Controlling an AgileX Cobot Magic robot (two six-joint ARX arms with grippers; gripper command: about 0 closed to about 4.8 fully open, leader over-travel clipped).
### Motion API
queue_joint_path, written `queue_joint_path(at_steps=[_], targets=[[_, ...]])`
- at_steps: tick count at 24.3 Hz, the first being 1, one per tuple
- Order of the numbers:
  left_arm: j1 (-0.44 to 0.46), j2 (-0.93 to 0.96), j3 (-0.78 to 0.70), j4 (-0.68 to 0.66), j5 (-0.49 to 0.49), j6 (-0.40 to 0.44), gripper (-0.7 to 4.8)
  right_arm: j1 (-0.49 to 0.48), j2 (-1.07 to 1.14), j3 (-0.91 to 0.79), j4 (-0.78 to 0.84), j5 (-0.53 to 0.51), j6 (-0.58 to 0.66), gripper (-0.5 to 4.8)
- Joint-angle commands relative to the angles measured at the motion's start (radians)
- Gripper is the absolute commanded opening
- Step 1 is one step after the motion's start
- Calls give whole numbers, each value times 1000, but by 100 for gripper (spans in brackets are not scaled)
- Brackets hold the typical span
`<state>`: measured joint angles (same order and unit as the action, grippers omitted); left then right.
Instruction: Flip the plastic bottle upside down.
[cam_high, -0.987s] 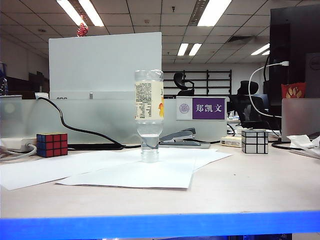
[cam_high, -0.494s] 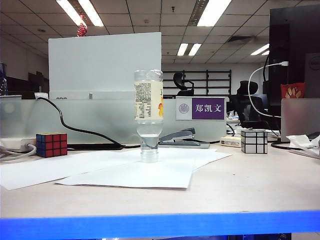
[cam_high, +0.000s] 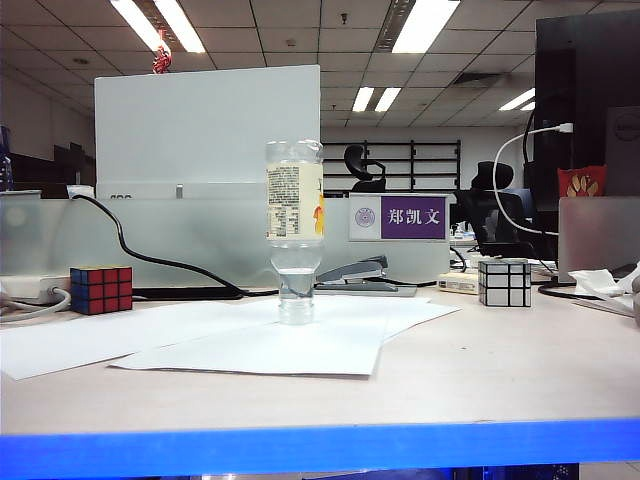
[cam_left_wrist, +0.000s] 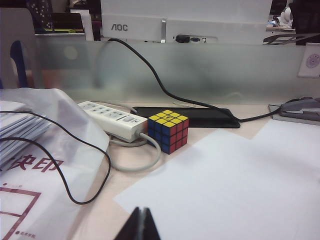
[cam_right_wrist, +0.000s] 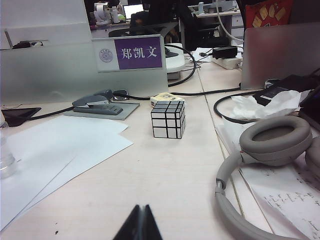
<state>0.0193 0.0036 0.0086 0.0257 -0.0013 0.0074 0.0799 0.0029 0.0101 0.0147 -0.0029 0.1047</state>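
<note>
The small clear plastic bottle (cam_high: 295, 232) with a cream fruit label stands inverted on its white cap, upright and free of any grip, on the white paper sheets (cam_high: 250, 340) at the middle of the pale bench (cam_high: 520, 360). A little water sits in its neck. The flip looks done.

Well to its left sits a coloured puzzle cube (cam_high: 101, 289), well to its right a silver mirror cube (cam_high: 503, 282); a grey stapler (cam_high: 365, 275) lies behind it.

The left claw (cam_left_wrist: 142, 226) is clenched and empty, held well above the bench, short of the coloured cube. The right claw (cam_right_wrist: 140, 220) is likewise clenched and empty, short of the mirror cube.

The risk: the narrow cap gives a poor footing, so a jolt to the bench or paper would likely topple the bottle.
</note>
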Motion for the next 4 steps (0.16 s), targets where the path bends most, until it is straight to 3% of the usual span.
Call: queue_joint_path(at_steps=[1, 4], targets=[[3, -2, 1, 13, 2, 4, -3, 1, -2, -2, 19, 1, 0, 9], [3, -2, 1, 13, 2, 4, -4, 1, -2, -2, 19, 1, 0, 9]])
